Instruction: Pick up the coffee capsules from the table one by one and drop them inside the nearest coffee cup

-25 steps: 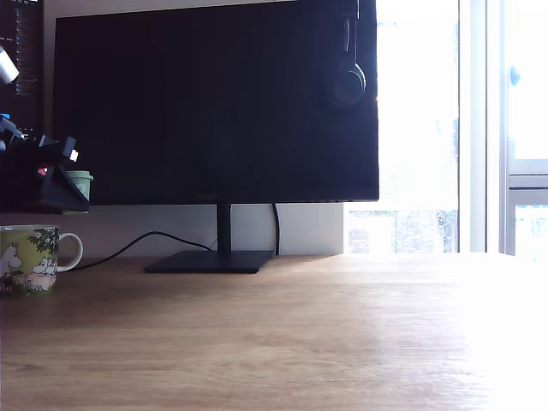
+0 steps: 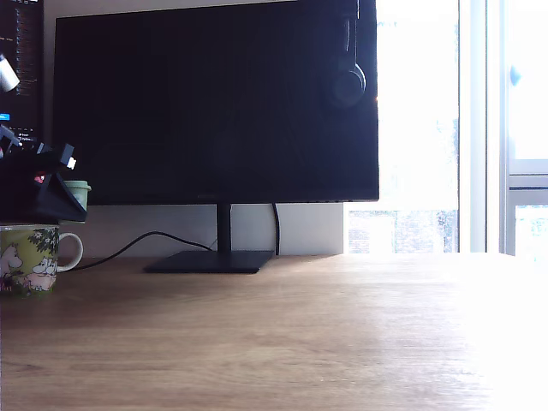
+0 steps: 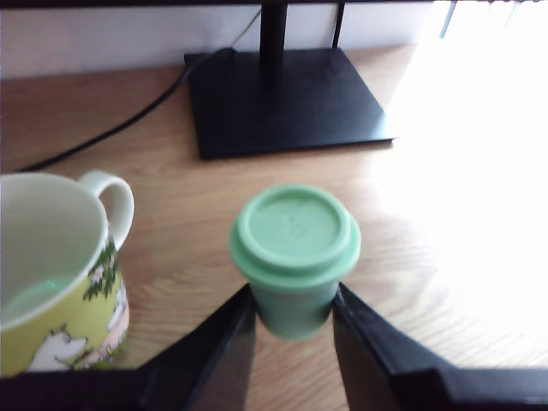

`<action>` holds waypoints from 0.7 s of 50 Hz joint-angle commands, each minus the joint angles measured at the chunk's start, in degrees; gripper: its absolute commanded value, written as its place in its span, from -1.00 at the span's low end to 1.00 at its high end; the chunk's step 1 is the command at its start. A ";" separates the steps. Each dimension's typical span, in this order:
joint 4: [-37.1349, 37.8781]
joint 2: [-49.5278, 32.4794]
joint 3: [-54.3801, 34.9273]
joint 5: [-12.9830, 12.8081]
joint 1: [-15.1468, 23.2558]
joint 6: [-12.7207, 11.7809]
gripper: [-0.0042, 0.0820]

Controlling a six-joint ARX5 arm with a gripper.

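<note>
My gripper [image 3: 293, 324] is shut on a pale green coffee capsule [image 3: 295, 248], whose body sits between the two black fingers [image 3: 224, 342] and whose flat end faces the wrist camera. It hangs in the air above the wooden table [image 3: 411, 274], beside the coffee cup [image 3: 51, 282], a mug with green foliage, white figures and a white handle. At the exterior view's left edge the gripper [image 2: 70, 199] holds the capsule [image 2: 80, 192] just above the cup [image 2: 30, 259] and slightly toward its handle side. Something pale green lies inside the cup.
A large dark monitor [image 2: 214, 103] on a black stand [image 2: 210, 261] rises behind the cup, and a black cable [image 2: 137, 244] runs from it across the table [image 2: 300, 342]. Headphones [image 2: 349, 81] hang at the monitor's upper right. A bright window fills the exterior view's right.
The gripper with the capsule has dropped a little.
</note>
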 commanded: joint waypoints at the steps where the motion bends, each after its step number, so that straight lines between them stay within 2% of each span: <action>1: -0.33 -0.63 -0.52 0.46 0.09 0.00 -0.48; 16: -9.25 -6.03 0.37 0.94 0.13 0.28 -0.48; 26: -18.23 -10.91 2.49 0.70 0.81 3.34 -0.48; 35: -21.99 -14.01 2.97 0.24 3.43 3.54 -0.48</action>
